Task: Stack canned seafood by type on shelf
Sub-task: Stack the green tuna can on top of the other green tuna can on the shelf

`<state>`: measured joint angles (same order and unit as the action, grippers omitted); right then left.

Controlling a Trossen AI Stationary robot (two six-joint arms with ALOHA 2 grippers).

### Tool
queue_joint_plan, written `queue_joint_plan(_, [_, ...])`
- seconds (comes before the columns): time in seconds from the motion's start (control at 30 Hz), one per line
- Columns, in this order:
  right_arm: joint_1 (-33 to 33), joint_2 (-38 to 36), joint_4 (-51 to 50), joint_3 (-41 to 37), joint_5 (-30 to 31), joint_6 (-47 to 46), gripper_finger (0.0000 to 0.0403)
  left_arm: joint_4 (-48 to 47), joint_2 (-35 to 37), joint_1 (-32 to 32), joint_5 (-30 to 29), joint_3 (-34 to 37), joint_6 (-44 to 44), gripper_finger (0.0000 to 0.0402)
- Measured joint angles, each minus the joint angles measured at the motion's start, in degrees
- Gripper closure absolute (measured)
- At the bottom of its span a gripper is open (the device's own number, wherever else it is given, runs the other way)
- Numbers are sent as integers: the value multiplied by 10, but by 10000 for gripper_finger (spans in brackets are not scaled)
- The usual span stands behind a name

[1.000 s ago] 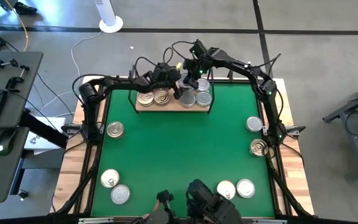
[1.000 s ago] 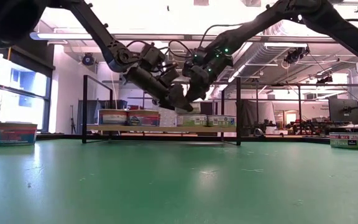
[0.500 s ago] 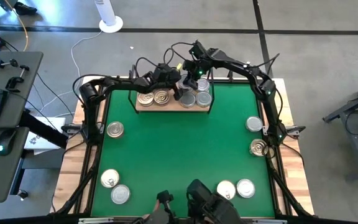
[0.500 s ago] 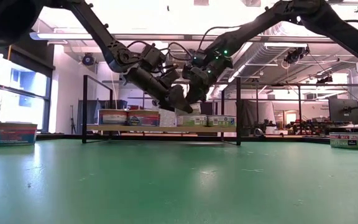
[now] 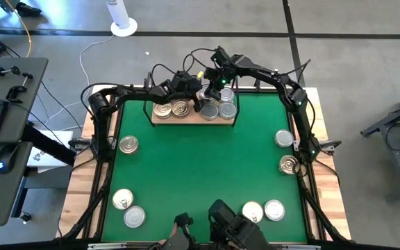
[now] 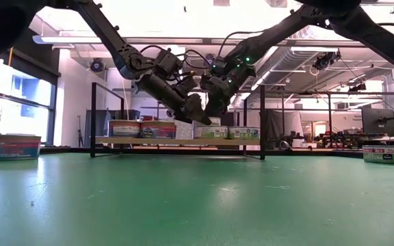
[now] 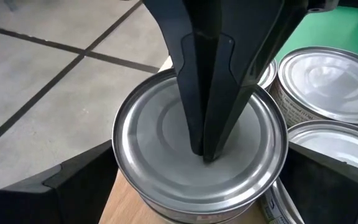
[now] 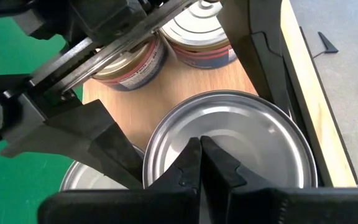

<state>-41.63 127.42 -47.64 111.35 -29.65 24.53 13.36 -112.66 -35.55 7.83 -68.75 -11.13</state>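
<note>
Silver tins [image 7: 316, 81] crowd the pressed tin [image 7: 197, 155]; shelf [image 8: 166, 106] beneath.

The shelf [image 5: 193, 114] at the worktop's far edge is crowded: both pincers, left [image 5: 198, 104] and right [image 5: 210, 94], hang over its tins. The green middle [image 5: 200, 167] lies open; tins [image 5: 128, 144] dot the side and near edges, the near ones in close pairs.

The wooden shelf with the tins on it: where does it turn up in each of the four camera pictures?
High view: the shelf lies at the mat's far edge, top centre, under both arms.
Low view: a thin tan board across the middle, between black uprights.
Left wrist view: only a corner of wood, beneath a silver tin.
Right wrist view: tan board behind the shut right claw.
Shared landmark: the silver-lidded tin that the right claw touches.
</note>
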Motion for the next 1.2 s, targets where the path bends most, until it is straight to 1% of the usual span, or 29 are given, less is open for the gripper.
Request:
queue_joint_plan(0.4, [0, 0, -3, 0, 3, 4, 403, -9, 1, 0, 0, -1, -1, 2])
queue_joint_plan(0.7, [0, 1, -4, 0, 5, 6, 403, -29, 6, 1, -22, -2, -11, 2])
queue_joint_plan(1.2, [0, 1, -6, -1, 6, 10, 403, -107, 65, 3, -39, -1, -11, 2])
